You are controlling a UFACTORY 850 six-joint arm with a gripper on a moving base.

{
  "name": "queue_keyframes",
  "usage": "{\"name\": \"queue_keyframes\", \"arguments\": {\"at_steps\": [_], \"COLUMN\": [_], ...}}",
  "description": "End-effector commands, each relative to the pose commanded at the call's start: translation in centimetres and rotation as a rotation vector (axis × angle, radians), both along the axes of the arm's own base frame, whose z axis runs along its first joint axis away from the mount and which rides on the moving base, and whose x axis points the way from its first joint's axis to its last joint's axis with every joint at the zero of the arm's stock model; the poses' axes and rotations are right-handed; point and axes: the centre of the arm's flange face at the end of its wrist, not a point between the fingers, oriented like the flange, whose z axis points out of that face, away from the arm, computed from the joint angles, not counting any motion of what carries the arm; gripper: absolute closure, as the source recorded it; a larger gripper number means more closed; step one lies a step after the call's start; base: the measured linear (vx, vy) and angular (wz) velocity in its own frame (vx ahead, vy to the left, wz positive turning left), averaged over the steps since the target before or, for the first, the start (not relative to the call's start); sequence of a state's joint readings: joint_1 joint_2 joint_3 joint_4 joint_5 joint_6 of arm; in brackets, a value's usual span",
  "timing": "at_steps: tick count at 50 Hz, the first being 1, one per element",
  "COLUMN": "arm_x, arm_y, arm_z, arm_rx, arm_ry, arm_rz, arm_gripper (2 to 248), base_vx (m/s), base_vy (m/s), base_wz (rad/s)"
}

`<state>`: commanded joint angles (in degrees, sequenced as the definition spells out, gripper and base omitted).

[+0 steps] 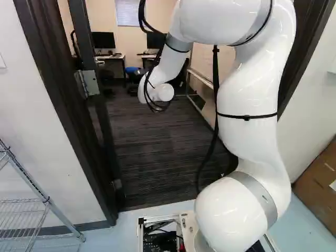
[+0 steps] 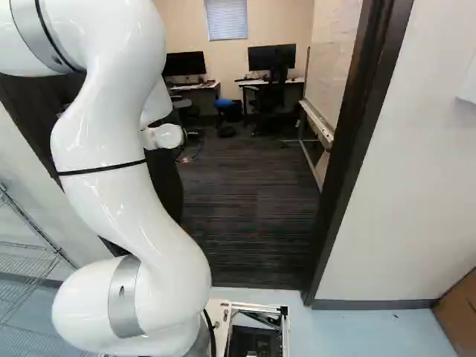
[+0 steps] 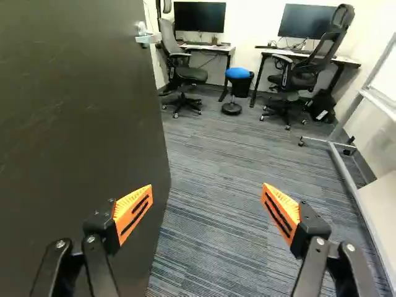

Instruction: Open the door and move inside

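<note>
Black and swung well inward, the door [image 3: 80,124] stands open beside the tool [image 3: 207,188], whose orange-padded fingers [image 3: 133,213] are spread wide around nothing. Opening looks done, so moving inside seems the step in hand: drive the base [image 2: 285,331] straight ahead onto the carpet [image 3: 213,235], clear of the doorframe [image 2: 353,149].

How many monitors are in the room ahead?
2: one monitor on the desk nearer the door, another on the desk nearer the whiteboard. The door may hide more.
</note>
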<state>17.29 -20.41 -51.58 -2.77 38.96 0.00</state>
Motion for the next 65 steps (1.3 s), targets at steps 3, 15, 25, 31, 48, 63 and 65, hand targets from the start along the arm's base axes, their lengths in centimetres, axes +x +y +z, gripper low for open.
{"name": "queue_keyframes", "arguments": {"at_steps": [3,15,25,31,48,63,65], "arm_x": [-0.4,-1.9,-3.1,-3.8,-6.0,-7.8,-8.1], "arm_y": [-0.5,-2.5,-4.1,-5.1,-7.8,-10.1,-10.4], "arm_z": [0.0,0.2,0.3,0.4,0.5,0.6,0.6], "arm_rx": [-0.001,-0.003,-0.005,-0.006,-0.008,-0.015,-0.016], "arm_ry": [0.002,0.011,0.018,0.021,0.030,0.034,0.034], "arm_rz": [-0.007,-0.034,-0.057,-0.072,-0.115,-0.146,-0.149], "arm_gripper": [3,3,3,3,3,3,3], "base_vx": [0.000,0.000,0.000,0.000,0.000,0.000,0.000], "base_vy": [0.000,0.000,0.000,0.000,0.000,0.000,0.000], "base_wz": [0.000,0.000,0.000,0.000,0.000,0.000,0.000]}}
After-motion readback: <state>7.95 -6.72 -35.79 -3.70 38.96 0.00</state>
